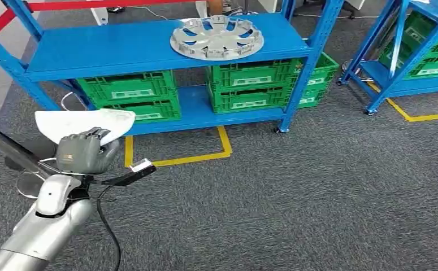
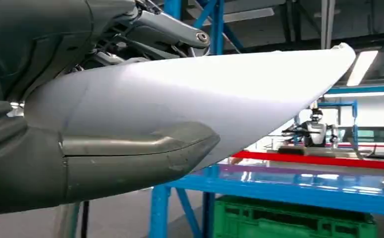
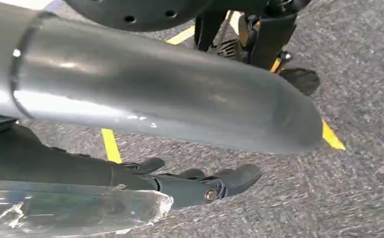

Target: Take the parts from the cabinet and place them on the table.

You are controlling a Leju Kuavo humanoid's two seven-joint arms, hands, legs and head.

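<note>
White curved part gripped in left hand, held out over grey carpet in front of blue shelving rack — well apart from it. In left wrist view, thick grey thumb pressed against underside of same white part, darker fingers over its top edge. Silver wheel cover lying flat on rack's top shelf, toward the right end. Green crates stacked on lower shelf beneath. Yellow floor tape marking a box at rack's foot. Right hand hanging low above carpet, dark fingers open, nothing held — clear plastic piece just beside it in right wrist view.
</note>
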